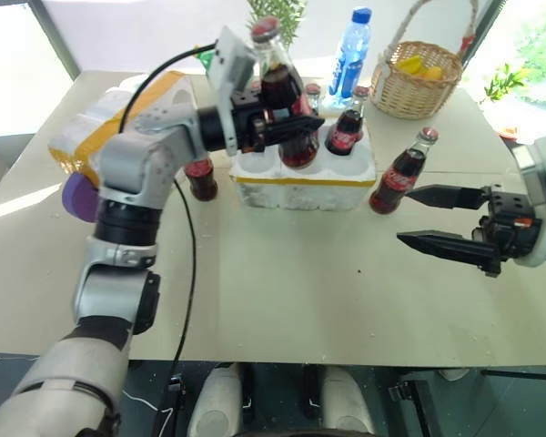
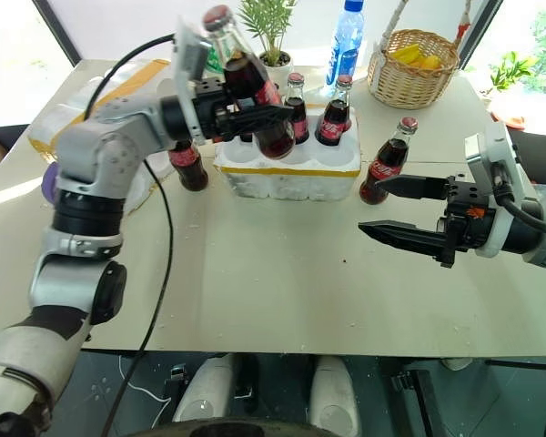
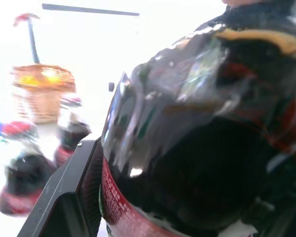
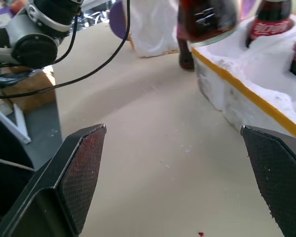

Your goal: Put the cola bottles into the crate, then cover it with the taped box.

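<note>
The crate, a low block of rough white foam with round wells and a yellow tape band along its upper edge, stands on the pale matte table and serves as the reference.

Left of the crate lies the taped box, a bulkier white foam shell with broad yellow tape and a purple rounded part at its near end. Between that box and the crate one cola bottle stands on the table.

Above the crate's near-left wells the left gripper is clamped round the belly of a glossy dark glass bottle, red-capped and tilted, held clear of the foam.

Three more bottles stand upright in the crate's far wells.

Just right of the crate another bottle stands upright on the table.

Behind the crate are a blue water bottle and a woven wicker basket.

Right of the crate, the right gripper hangs level, its two black tapered fingers spread wide, touching nothing.
</note>
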